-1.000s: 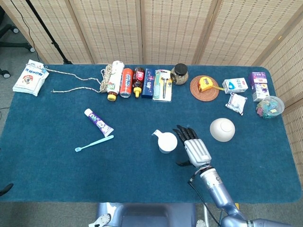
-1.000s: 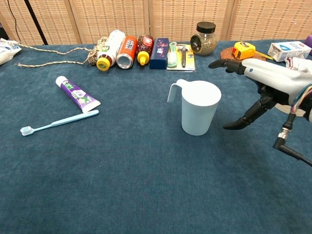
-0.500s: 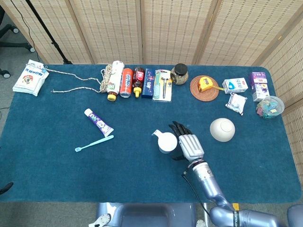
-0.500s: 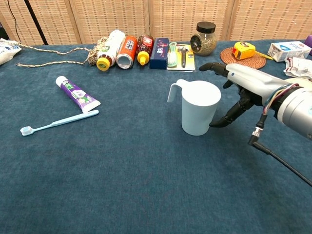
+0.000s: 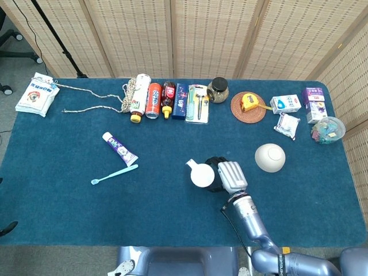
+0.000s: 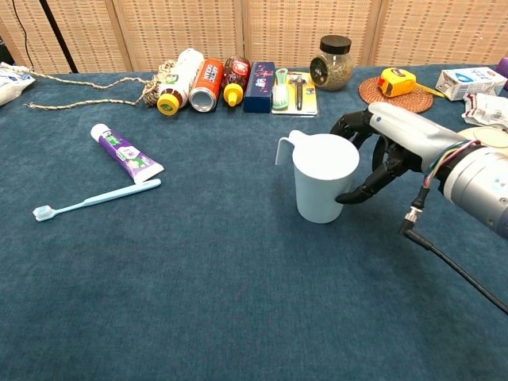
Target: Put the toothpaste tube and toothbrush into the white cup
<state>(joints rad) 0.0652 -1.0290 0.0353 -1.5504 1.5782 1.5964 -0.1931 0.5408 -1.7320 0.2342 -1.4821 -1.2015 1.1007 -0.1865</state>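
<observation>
The white cup (image 5: 201,174) (image 6: 321,178) stands upright near the middle of the blue table, its handle pointing back left. My right hand (image 5: 229,175) (image 6: 389,143) grips it from the right, fingers curled behind the rim and thumb pressed on the near side wall. The purple-and-white toothpaste tube (image 5: 120,148) (image 6: 127,153) lies flat well to the left of the cup. The light blue toothbrush (image 5: 115,173) (image 6: 95,198) lies just in front of the tube, bristles to the left. My left hand's fingertips show at the left edge of the head view.
A row of bottles, a can (image 6: 205,84), a box and a jar (image 6: 332,62) lines the back edge. A tape measure (image 5: 249,102) sits on a round coaster, and a white bowl (image 5: 269,157) lies right of my hand. Small packets crowd the back right corner.
My right hand moved left from beside the cup and closed its fingers and thumb around it. The cup shifted slightly. Toothpaste and toothbrush have not moved.
</observation>
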